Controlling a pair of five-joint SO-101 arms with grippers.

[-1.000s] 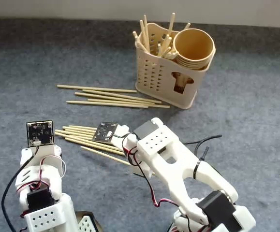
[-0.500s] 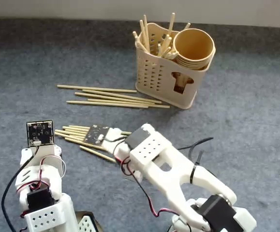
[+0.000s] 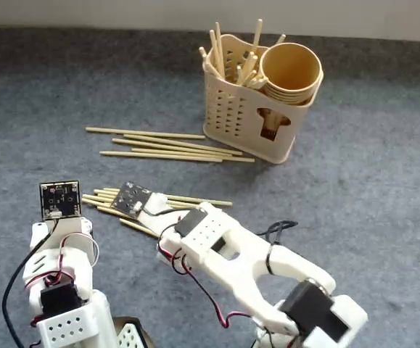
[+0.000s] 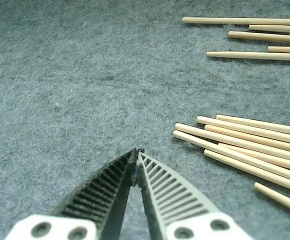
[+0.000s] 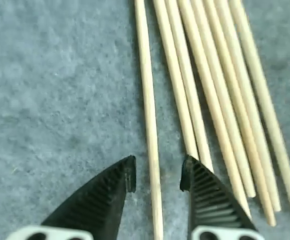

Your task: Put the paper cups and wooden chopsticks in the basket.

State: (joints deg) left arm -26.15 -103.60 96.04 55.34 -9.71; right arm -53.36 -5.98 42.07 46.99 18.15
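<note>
Basket (image 3: pixel 246 123): we see it upright at the far side of the grey mat (image 3: pixel 369 181), cream plastic with perforated walls.
Paper cups (image 3: pixel 291 69): we find them nested in one stack inside the basket, mouth up, in its right-hand part in the high view.
Chopsticks in basket (image 3: pixel 231 54): we count several standing on end beside the cups, their tips above the rim.
Far chopsticks (image 3: pixel 166 145): we see a loose row lying flat on the mat, with one end of the row just beside the basket's base.
Near chopsticks (image 3: pixel 101 197): we see a second bundle lying flat nearer the arms, well apart from the basket and partly under the right arm (image 3: pixel 217 243).
Right gripper (image 5: pixel 157 175): we see its fingers spread, one on each side of a single chopstick (image 5: pixel 149 110) that lies just beside the bundle. There is a gap on both sides and nothing is clamped.
Left gripper (image 4: pixel 137 157): we see its fingers pressed together at the tips and empty, above bare mat near the blunt ends of the near chopsticks.
Left arm (image 3: pixel 59 290): we place it at the near left corner in the high view.
</note>
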